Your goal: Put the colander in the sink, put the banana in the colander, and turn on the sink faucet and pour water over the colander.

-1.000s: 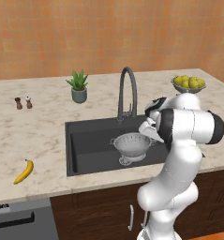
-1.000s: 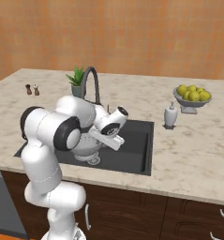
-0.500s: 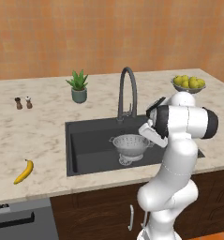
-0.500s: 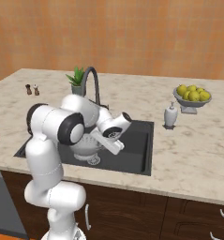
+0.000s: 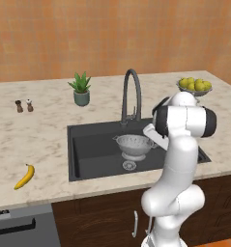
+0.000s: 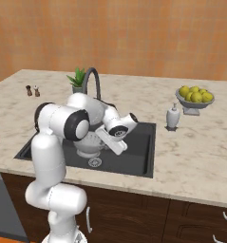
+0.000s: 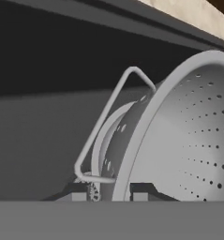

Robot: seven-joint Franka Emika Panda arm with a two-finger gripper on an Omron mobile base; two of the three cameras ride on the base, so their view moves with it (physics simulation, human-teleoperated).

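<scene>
1 colander (image 5: 134,145), 1 banana (image 5: 24,176), 1 sink (image 5: 93,149)

End effector (image 7: 106,197) low, apparently clamped shut.

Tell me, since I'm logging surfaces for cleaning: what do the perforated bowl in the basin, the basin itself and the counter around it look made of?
The silvery perforated colander looks like brushed or polished metal: soft grey sheen, punched holes, a thin wire handle. The rectangular black sink reads as matte, possibly composite or coated metal; it shows no glare. The beige counter looks like veined marble or stone, though it could be laminate.
</scene>
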